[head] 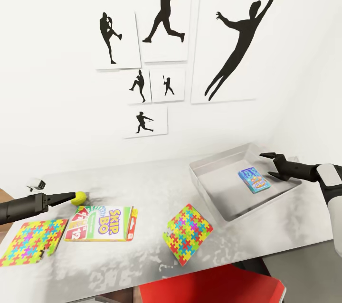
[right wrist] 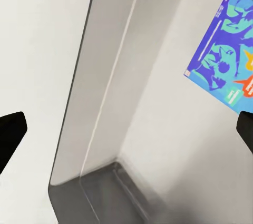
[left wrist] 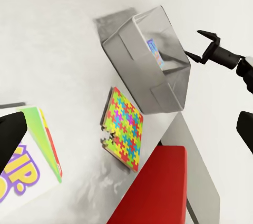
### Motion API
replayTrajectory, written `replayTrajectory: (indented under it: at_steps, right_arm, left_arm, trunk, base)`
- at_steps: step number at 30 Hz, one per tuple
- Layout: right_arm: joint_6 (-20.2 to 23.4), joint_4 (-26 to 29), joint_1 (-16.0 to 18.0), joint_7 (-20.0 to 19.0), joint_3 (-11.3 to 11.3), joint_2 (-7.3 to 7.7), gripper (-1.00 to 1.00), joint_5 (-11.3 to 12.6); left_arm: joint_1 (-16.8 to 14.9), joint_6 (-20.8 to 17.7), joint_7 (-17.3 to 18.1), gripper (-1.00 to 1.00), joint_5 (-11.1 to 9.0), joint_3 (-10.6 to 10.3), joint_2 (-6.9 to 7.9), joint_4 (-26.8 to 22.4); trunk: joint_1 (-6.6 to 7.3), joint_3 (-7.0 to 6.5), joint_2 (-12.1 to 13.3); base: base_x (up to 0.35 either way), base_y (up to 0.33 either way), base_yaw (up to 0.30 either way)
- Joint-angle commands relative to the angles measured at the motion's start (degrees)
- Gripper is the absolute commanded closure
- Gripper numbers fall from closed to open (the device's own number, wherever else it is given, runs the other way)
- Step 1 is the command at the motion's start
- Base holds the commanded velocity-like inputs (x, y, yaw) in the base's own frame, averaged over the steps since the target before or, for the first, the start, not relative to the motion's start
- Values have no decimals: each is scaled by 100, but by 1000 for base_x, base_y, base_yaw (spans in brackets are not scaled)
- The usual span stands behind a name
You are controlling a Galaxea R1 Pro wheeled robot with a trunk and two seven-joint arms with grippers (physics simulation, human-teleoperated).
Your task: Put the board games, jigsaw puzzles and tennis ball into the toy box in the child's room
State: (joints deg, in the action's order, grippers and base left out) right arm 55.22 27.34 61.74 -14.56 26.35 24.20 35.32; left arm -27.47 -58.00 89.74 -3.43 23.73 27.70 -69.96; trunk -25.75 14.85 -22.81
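Observation:
On the table (head: 142, 184) stands the grey toy box (head: 209, 189), with a small blue board game (head: 255, 180) flat on its floor. My right gripper (head: 269, 165) hovers open over the box's far right part, empty, and the blue game (right wrist: 224, 66) lies just below it. My left gripper (head: 69, 196) is open, its tips clear of the tennis ball (head: 80, 197). The SKIP-BO board game (head: 102, 223) lies in front of it. One jigsaw puzzle (head: 31, 242) lies at the front left, another (head: 189, 232) mid-table.
A red chair (head: 213, 286) is tucked under the table's front edge. The white wall with black baseball silhouette pictures (head: 166, 32) stands directly behind the table. The toy box (left wrist: 132, 45) sits near the table's right end, by the side wall.

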Motion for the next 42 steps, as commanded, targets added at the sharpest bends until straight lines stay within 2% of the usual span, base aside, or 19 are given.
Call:
replayTrajectory:
  at_steps: [1, 14, 18, 27, 31, 39, 42]
  right_arm:
    - [32, -1, 7, -50, 35, -3, -100, -60]
    - [59, 5, -8, -109, 31, -11, -100, -52]
    - [59, 7, -15, -263, 31, -7, -100, -52]
    - [53, 40, -43, -1131, -9, -1, -100, -51]
    - [70, 326, -86, -1408, -15, 5, -100, -50]
    - [295, 968, -349, -2289, -13, 9, -100, -49]
    - [349, 1194, -636, -2680, -1, 13, -100, -51]
  left_arm:
    - [-4, -61, 26, -100, 7, 0, 3, -1]
    - [-4, -62, 26, -100, 1, 1, 6, -1]
    - [-4, -59, 26, -100, -5, 4, 7, -1]
    - [-4, -55, 26, -100, -8, 7, 7, -1]
    - [-4, -56, 26, -100, -8, 6, 7, -1]
    - [-4, -54, 26, -100, -5, 8, 11, -1]
    - [-3, -56, 26, -100, -11, 8, 14, -1]
  trunk:
    - [-3, 11, -11]
    - [-3, 11, -11]
    - [-3, 8, -11]
    - [-3, -51, -11]
    - [-3, -86, -11]
    - [-3, -159, -11]
    - [-3, -187, -11]
  base:
    - [0, 0, 0]
    - [-22, 0, 0]
    - [-16, 0, 0]
    - [-3, 0, 0]
    - [0, 0, -38]
    - [0, 0, -100]
    - [0, 0, -117]
